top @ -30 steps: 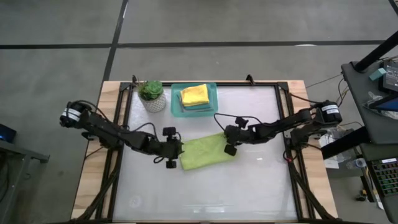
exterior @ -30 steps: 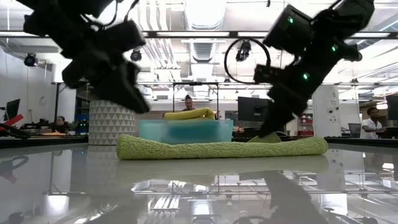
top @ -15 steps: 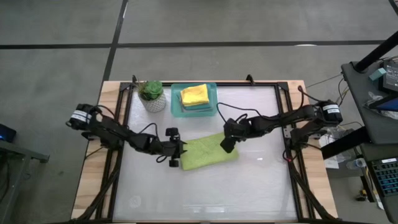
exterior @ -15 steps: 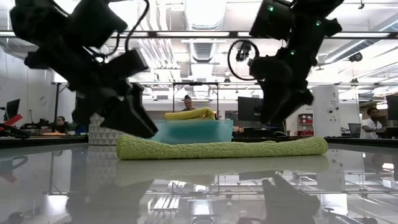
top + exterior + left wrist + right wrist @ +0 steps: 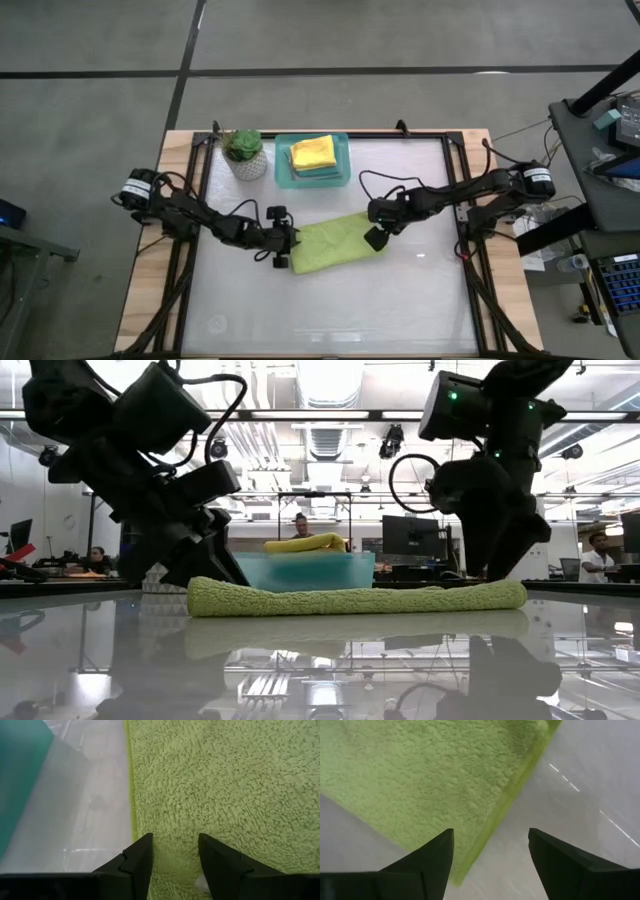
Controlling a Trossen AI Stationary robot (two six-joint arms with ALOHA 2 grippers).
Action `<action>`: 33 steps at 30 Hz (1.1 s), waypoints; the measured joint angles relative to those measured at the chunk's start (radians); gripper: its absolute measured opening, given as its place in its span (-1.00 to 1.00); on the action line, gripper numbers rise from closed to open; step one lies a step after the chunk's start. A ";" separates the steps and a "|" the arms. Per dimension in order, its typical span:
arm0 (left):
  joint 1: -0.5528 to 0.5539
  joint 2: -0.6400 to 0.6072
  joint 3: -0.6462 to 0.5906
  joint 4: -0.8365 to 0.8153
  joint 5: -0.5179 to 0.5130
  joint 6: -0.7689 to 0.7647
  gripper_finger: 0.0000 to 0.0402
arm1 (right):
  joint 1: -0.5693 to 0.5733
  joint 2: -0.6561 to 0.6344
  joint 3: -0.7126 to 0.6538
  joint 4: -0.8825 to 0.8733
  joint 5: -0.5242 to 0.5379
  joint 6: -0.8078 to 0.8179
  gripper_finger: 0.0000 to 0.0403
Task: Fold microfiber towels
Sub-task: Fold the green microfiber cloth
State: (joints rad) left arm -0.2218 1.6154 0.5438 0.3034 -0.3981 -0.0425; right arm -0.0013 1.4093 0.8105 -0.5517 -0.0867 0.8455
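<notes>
Item: lime-green, nubby-pile microfiber towel (image 5: 335, 243), folded to a flat oblong at mid-table, just released on its right side.

My right gripper (image 5: 376, 238) has spread from a near-closed pinch to just over half open over the past second and hangs empty at the towel's right edge, so this fold looks set down. My left gripper (image 5: 283, 251) stays part-open at the left edge, its fingers (image 5: 134, 862) pressed into the soft pile; whether they pinch a layer I cannot tell. A yellow folded towel (image 5: 312, 153) tops a stack in the rigid teal plastic tray (image 5: 283, 170) behind, beside a small potted plant (image 5: 244, 153).
</notes>
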 joint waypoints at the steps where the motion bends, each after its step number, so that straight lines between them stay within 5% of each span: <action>1: 0.000 0.000 0.000 -0.002 0.000 -0.001 -0.29 | -0.004 0.000 -0.007 0.011 0.000 0.000 0.23; 20: 0.000 0.000 0.000 -0.006 0.000 -0.004 -0.29 | -0.054 -0.004 -0.208 0.449 -0.038 -0.008 0.21; 33: 0.000 0.000 -0.001 -0.006 0.000 -0.003 -0.29 | -0.054 0.063 -0.221 0.675 -0.053 -0.009 0.13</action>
State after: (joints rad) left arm -0.2218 1.6154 0.5430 0.2977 -0.3977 -0.0460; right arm -0.0551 1.4727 0.5891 0.1231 -0.1397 0.8368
